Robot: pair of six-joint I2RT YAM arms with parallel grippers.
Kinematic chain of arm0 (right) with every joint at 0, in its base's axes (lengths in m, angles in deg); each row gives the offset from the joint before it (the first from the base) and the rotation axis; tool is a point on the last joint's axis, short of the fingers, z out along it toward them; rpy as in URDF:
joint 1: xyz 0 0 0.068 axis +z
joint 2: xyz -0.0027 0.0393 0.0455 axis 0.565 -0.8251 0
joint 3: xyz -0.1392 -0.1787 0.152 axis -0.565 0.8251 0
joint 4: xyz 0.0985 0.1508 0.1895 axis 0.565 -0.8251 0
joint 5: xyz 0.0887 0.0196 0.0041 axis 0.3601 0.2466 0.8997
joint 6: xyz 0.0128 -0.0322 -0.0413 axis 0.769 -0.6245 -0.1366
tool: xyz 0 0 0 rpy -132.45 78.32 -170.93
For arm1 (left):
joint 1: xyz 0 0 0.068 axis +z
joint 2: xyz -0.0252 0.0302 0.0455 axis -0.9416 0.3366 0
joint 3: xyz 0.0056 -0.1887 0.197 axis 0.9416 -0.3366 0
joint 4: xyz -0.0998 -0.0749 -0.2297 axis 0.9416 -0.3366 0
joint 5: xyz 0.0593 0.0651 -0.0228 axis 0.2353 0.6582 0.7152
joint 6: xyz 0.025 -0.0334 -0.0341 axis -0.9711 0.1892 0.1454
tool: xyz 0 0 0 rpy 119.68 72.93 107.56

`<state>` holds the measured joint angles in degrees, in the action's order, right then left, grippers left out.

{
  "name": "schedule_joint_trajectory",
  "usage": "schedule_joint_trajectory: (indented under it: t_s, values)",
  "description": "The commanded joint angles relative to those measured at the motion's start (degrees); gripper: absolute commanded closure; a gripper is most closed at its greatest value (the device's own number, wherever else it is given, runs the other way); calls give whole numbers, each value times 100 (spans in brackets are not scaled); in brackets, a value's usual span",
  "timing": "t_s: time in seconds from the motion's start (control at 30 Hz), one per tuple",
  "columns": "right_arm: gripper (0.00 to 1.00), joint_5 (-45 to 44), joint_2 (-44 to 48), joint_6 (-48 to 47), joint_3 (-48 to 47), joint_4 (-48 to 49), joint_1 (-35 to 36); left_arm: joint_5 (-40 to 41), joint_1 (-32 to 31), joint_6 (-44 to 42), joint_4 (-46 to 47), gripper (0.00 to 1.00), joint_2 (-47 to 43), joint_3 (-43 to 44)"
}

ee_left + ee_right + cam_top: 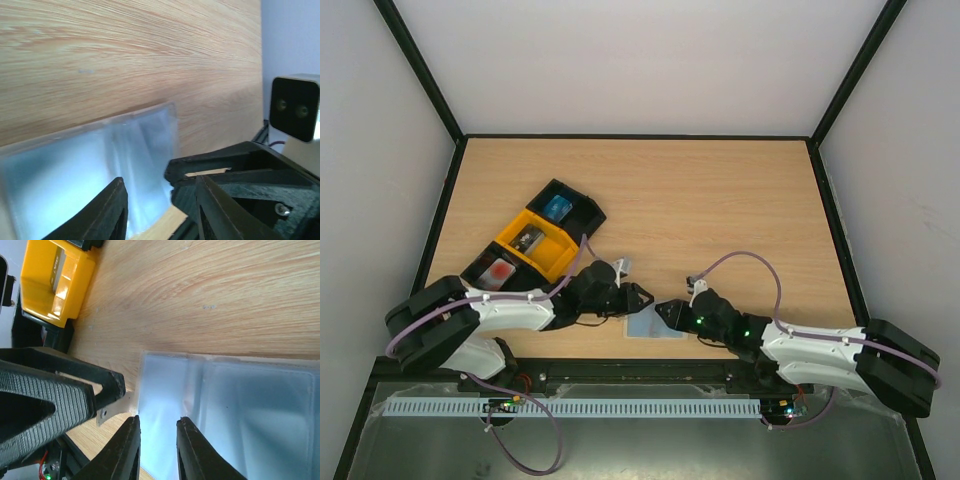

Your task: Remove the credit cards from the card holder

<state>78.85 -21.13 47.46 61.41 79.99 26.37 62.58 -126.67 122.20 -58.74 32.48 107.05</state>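
Card holder (pixel 645 326) lies flat on the table (pixel 720 200), near right of the yellow tray (pixel 557 261). Your left gripper (pixel 159 182), on its tray side, has jaws partly apart over a corner. Your right gripper (pixel 159 420), opposite, shows a narrow gap at the holder's edge; whether it pinches is unclear.

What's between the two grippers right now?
The card holder, lying flat, sits between the left gripper and right gripper; clearest in the top view.
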Motion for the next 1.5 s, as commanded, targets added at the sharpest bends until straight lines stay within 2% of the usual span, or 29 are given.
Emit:
schedule_joint_trajectory:
  t_s: [0.0, 0.17, 0.43, 0.8, 0.93, 1.13, 1.47]
  values:
    - [79, 96, -117, -80, -55, -75, 16, 461, 56, -92, -481, 58, -227, -145]
    - [80, 332, -586, -100, -278, 94, 16, 137, 225, 87, 251, 49, -259, -552]
    - [83, 478, -1503, -129, -553, 98, 22, -218, 431, 278, 949, 44, 108, -813]
    - [98, 261, -1811, -136, -462, -92, 16, -129, 498, 107, 670, 37, 67, -809]
    - [98, 297, -1915, -139, -470, -18, 17, -189, 493, 66, 703, 37, 160, -776]
    - [98, 280, -1886, -125, -452, -8, 19, -347, 484, 52, 778, 43, 336, -753]
    - [98, 262, -1914, -139, -453, 20, 14, -237, 473, -37, 360, 40, 376, -584]
